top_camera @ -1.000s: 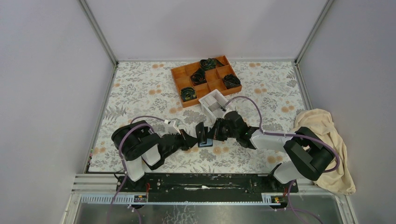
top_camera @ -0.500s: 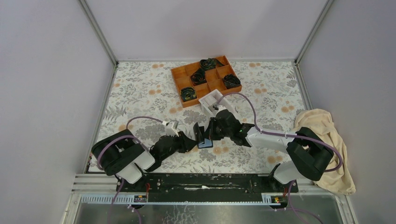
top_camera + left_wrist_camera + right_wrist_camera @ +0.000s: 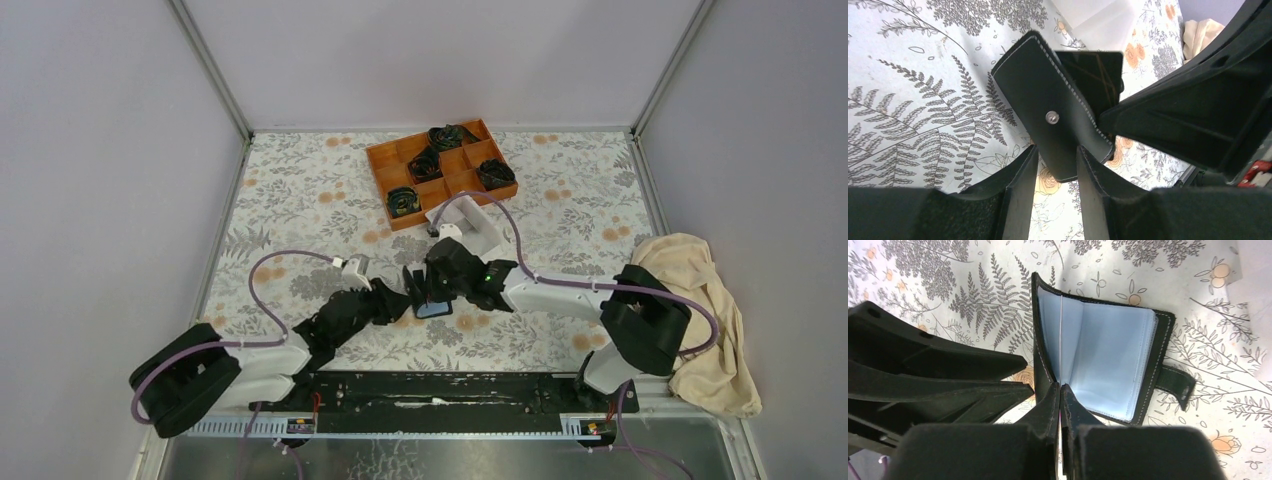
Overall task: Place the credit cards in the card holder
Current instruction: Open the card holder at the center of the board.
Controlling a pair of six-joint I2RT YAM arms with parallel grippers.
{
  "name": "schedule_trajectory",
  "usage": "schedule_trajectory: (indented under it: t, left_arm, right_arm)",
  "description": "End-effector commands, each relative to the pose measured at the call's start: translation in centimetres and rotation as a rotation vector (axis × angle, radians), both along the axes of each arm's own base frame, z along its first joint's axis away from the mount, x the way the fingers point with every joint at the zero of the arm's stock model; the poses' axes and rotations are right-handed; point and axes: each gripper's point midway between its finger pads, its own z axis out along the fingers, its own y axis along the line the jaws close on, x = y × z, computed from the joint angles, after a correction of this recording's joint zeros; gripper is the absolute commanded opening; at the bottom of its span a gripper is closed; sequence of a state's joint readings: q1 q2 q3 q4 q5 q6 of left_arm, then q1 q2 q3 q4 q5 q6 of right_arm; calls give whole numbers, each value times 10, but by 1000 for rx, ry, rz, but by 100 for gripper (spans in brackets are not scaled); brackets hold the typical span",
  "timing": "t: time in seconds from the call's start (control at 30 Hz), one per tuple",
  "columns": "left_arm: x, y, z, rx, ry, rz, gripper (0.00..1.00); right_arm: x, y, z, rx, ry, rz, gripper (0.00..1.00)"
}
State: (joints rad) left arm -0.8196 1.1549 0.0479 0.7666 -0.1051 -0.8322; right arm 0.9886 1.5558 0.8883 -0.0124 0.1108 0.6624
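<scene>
The black card holder lies open on the flowered mat, bluish inner pockets up, its strap to the right. In the top view it sits between both grippers. My left gripper is part open at the edge of its outer flap, the one with the snap, and that flap stands raised. My right gripper is shut on one credit card. The card shows edge-on as a thin white line, with its far end down in the fold of the pockets. Other cards are hidden.
A white open-top box stands just behind the right gripper. An orange compartment tray with dark rolled items is further back. A beige cloth lies at the right edge. The side walls are close.
The left arm's elbow has swung out and down to the left, its gripper letting go of the flap. The right gripper has moved left, carrying the card into the holder.
</scene>
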Motion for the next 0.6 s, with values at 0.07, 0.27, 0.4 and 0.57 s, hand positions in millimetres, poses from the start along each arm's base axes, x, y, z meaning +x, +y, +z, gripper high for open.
schedule_trajectory:
  t: [0.07,0.27,0.4,0.57]
  left_arm:
    - [4,19,0,62,-19,77,42]
    - [8,26,15,54,-49,115,43]
    - [12,23,25,53,-65,117,43]
    - [17,22,34,49,-79,132,43]
  right_arm:
    - [-2,10,2,-93,-58,10,0]
    - [-7,18,0,-125,-73,21,0]
    - [-8,22,1,-150,-89,19,0]
    - [-9,23,1,-194,-108,18,0]
